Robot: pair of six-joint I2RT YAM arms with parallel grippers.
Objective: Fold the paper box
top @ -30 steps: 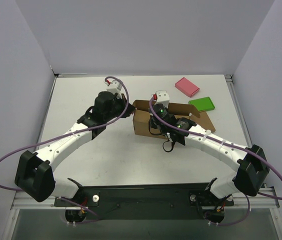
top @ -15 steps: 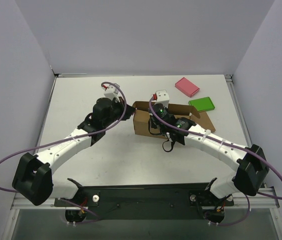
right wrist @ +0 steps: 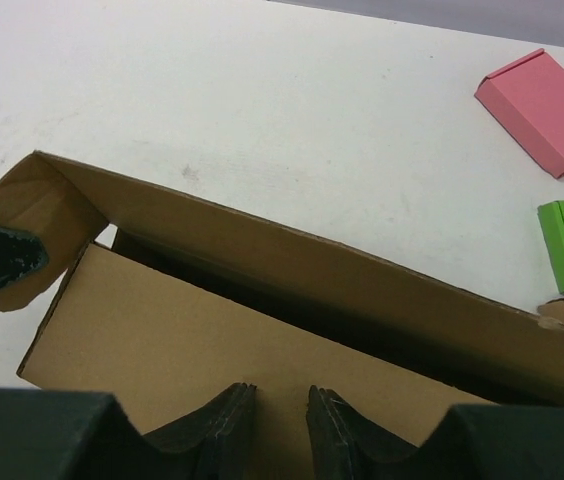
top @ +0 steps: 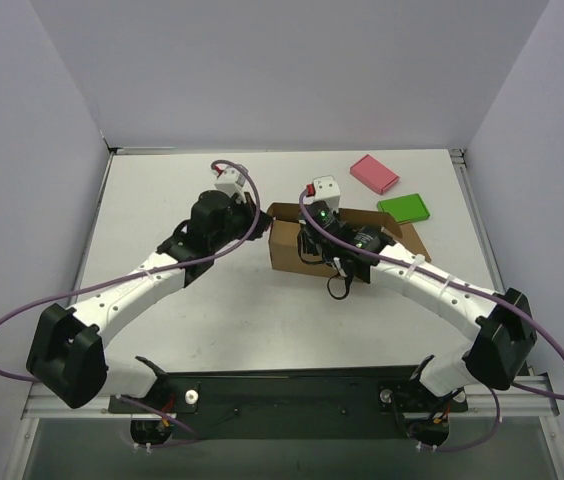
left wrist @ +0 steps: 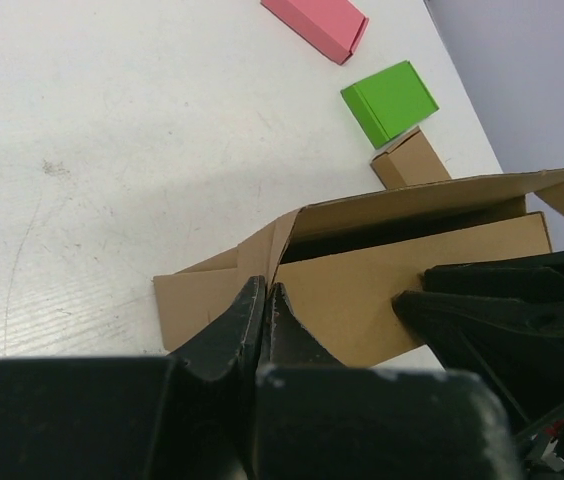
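The paper box stands half folded mid-table, brown card with its long walls up and an open slot along the top. In the left wrist view the paper box shows a loose end flap lying out to the left. My left gripper is at the box's left end; its jaws are shut, tips by the corner fold. My right gripper is over the front wall, jaws a little apart with only the card behind them. The right fingers rest on that wall.
A pink block and a green block lie at the back right. A small brown block sits just behind the box's right end. The table's right edge runs close to them.
The right jaws have parted a little over the front wall. The left gripper has shifted slightly toward the box's left end, still shut.
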